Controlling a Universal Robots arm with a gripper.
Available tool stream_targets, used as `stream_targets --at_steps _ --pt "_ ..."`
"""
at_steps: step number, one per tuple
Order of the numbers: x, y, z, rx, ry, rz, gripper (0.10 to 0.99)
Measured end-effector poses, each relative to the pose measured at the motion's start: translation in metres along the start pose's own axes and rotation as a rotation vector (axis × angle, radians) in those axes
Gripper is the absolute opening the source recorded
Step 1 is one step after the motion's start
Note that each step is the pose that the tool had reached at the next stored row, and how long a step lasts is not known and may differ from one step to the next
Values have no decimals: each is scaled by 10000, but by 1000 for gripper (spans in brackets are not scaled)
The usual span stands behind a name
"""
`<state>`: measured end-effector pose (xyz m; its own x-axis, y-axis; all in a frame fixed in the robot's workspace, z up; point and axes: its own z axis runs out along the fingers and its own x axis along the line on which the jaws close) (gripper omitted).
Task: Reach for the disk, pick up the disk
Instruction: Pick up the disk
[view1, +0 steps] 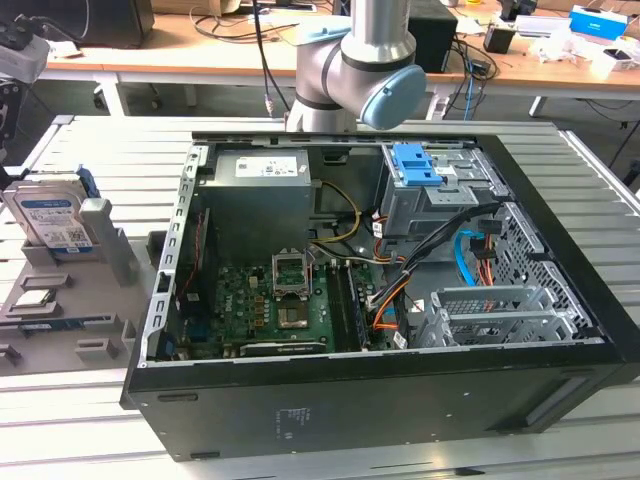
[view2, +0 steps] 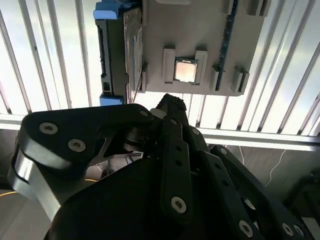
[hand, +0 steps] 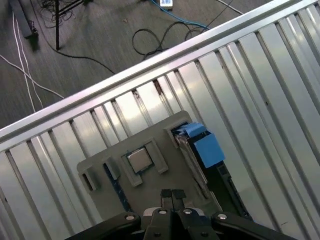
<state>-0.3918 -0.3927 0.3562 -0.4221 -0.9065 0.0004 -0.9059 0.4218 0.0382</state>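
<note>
Disk (view1: 50, 215): stands on edge in a grey holder (view1: 98, 250) on the slatted table (view1: 110, 150), at the exterior view's left, beside the open computer case (view1: 380, 380).
Pincer (hand: 172, 194): clenched, empty, over the holder in both wrist views, apart from the disk.

The silver-grey metal disk with blue side rails (view1: 45, 212) stands in the grey plastic holder tray (view1: 100, 245), its lower edge sunk out of sight behind the tray's wall. The tray runs off the exterior view's left. The black gripper (hand: 172, 194) hangs over the tray, its body cut by the picture's edge.
</note>
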Motion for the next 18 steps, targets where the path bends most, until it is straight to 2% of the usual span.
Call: stream_targets --at_steps 5,13,15,18 --pt "0 0 0 1 47 -1223 106" --pt "0 0 0 1 84 -2181 106" --pt "0 0 0 1 100 -2611 106" --pt "0 0 0 1 110 -2862 106"
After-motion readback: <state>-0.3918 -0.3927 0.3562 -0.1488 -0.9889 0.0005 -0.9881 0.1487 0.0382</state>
